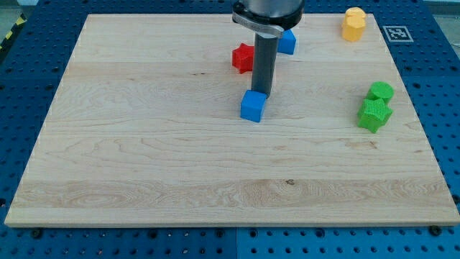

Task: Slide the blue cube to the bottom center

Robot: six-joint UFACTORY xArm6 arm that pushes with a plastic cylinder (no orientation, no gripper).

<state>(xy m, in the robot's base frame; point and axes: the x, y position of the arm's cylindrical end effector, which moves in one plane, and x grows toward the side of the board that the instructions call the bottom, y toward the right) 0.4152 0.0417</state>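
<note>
The blue cube (252,106) lies on the wooden board (144,144) a little above the board's middle, slightly right of centre. My tip (261,94) touches the cube's upper right edge. The rod rises from there toward the view's top and hides part of the red blocks behind it.
A red block (243,57) shows just left of the rod, partly hidden. Another blue block (287,42) sits near the top edge. A yellow block (353,23) is at the top right. A green cylinder (381,91) and a green star-like block (374,115) are at the right.
</note>
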